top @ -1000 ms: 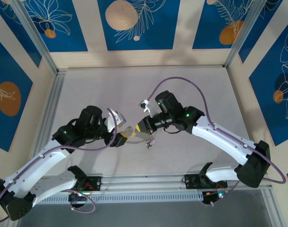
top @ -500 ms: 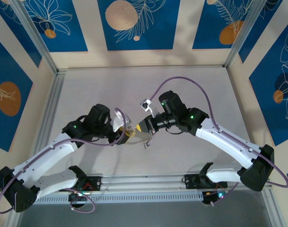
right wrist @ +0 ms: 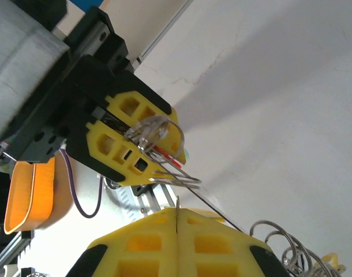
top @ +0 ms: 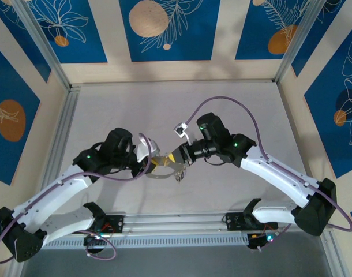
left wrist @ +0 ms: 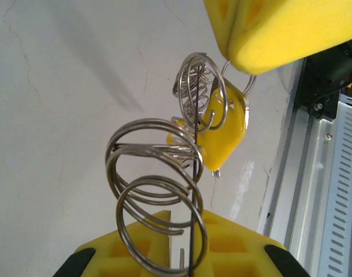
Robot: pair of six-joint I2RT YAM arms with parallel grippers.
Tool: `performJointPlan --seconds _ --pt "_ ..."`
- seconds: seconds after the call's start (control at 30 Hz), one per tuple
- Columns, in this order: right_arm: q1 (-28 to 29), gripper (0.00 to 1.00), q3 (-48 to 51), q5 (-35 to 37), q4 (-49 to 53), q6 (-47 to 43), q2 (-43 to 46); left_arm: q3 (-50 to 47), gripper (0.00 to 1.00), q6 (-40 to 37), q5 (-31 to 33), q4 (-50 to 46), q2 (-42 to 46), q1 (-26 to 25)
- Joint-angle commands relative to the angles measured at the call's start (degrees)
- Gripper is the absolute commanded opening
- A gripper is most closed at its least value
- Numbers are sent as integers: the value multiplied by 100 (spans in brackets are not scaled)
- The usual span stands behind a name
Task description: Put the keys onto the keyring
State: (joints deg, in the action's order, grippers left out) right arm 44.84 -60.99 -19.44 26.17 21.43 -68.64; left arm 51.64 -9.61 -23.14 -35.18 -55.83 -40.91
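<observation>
Both grippers meet over the middle of the table. The keyring (top: 158,175), a thin grey wire loop, sags between them. My right gripper (top: 175,157) (right wrist: 177,222) is shut on the keyring's wire (right wrist: 208,203), and a short metal end sticks up from its seam. My left gripper (top: 151,164) (left wrist: 175,259) has its yellow fingers almost together round the wire (left wrist: 194,190), with several split rings (left wrist: 153,167) threaded along it. A yellow-tagged key (left wrist: 225,124) hangs from the rings, just under the right gripper's finger (left wrist: 280,29). More keys (top: 178,175) dangle below.
A small white-tagged piece (top: 178,128) is fixed to the right wrist. An aluminium rail (top: 176,222) (left wrist: 314,173) runs along the near edge. Metal frame posts and blue patterned walls enclose the pale tabletop (top: 233,109).
My left gripper has closed beside the right gripper. The right arm has hardly moved, and the wire loop now sags lower between them.
</observation>
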Motion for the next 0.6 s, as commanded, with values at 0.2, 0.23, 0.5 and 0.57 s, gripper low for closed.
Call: performJointPlan --seconds 0.2,0.23,0.5,0.57 --pt "-125 0 131 -119 -33 32 263 -70 0 -177 -306 187 237 -32" --pt "-125 0 135 -153 -34 13 259 -83 0 -173 -304 187 263 -40" --pt "-193 0 693 -394 -182 -273 812 -32 0 -227 -297 90 397 -39" --pt "-382 0 860 -301 -158 -86 841 -22 0 -243 -264 90 409 -39"
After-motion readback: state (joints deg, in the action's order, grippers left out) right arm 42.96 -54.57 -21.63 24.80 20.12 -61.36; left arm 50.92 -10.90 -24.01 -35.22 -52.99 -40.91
